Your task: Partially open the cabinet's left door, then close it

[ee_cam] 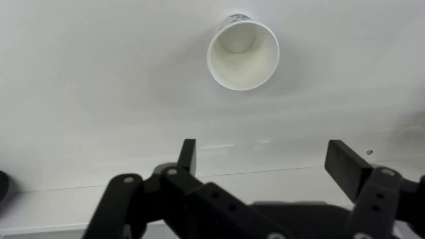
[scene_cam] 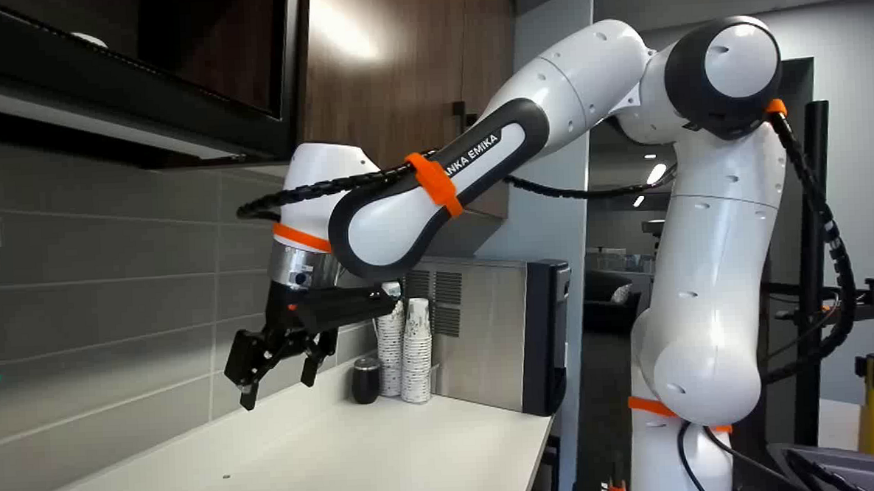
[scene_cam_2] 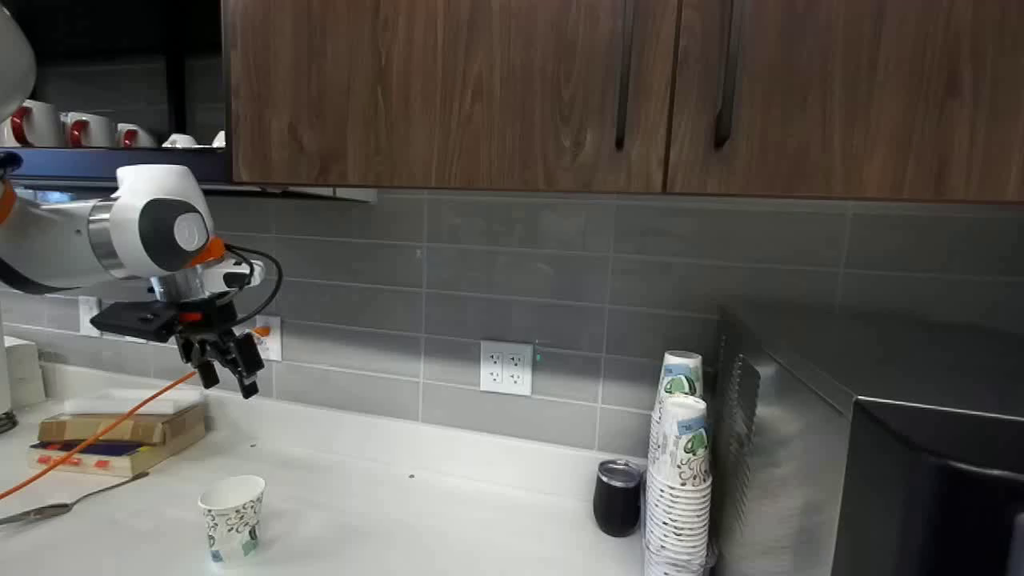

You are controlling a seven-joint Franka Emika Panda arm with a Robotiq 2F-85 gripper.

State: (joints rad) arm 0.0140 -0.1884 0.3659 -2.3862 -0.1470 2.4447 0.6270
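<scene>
The cabinet (scene_cam_2: 576, 112) hangs on the tiled wall (scene_cam_2: 512, 268) above the back edge of the counter (scene_cam_2: 384, 528), and its left door (scene_cam_2: 432, 96) is closed. The gripper (ee_cam: 260, 156) points down at a tilt, lower than that door and well apart from it, its jaws wide, with white counter showing between them. In an exterior view the arm (scene_cam: 577, 84) crosses in front of the cabinet's lower part. A dark shelf (scene_cam_2: 72, 166) holding mugs (scene_cam_2: 90, 128) adjoins the door's left side. A paper cup (scene_cam_2: 232, 520) stands upright on the counter, out from the back edge. Near that edge a black tumbler (scene_cam_2: 618, 502) stands just beside stacked cups (scene_cam_2: 678, 512); whether they touch I cannot tell. Next to these, a metal machine (scene_cam: 478, 332) reaches the front edge. Farther left lie boxes (scene_cam_2: 172, 440), an orange cord (scene_cam_2: 96, 437) and a metal utensil (scene_cam_2: 50, 510) in front.
</scene>
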